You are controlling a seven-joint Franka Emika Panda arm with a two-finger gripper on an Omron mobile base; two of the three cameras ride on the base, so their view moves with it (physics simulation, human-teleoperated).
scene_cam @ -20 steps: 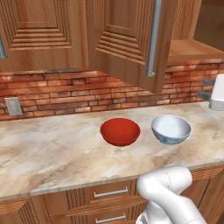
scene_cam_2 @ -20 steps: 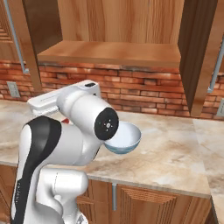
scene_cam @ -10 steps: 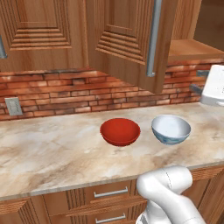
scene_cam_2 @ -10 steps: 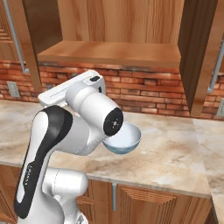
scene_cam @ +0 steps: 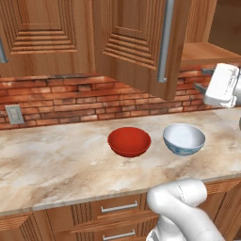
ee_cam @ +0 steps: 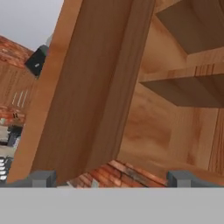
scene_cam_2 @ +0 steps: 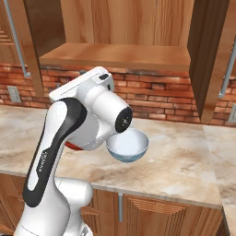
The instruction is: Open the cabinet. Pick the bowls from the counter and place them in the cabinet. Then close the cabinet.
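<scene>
The cabinet (scene_cam_2: 115, 55) stands open above the counter (scene_cam: 56, 164), one door (scene_cam: 136, 47) swung out toward me with its silver handle (scene_cam: 164, 42). The red bowl (scene_cam: 129, 141) and the pale white-blue bowl (scene_cam: 183, 139) sit side by side on the counter, a small gap between them. My gripper (scene_cam: 203, 79) hovers open and empty at the right, above the white-blue bowl and just below the cabinet's shelf (scene_cam: 207, 52). In the hand view my gripper (ee_cam: 111, 178) has its fingertips (ee_cam: 41, 177) spread wide, facing the door's inner face and the cabinet's inside. My arm hides most of the red bowl (scene_cam_2: 69, 145) in the right base view.
A brick wall (scene_cam: 70, 101) with a wall socket (scene_cam: 14, 114) backs the counter. Drawers with short handles (scene_cam: 120, 207) lie under it. A closed cabinet door (scene_cam: 42, 33) hangs at the left. A second open door (scene_cam_2: 207, 55) juts out at the right.
The hand has risen and shifted a little left, toward the cabinet's opening. The jaws have stayed open. Both bowls lie where they were.
</scene>
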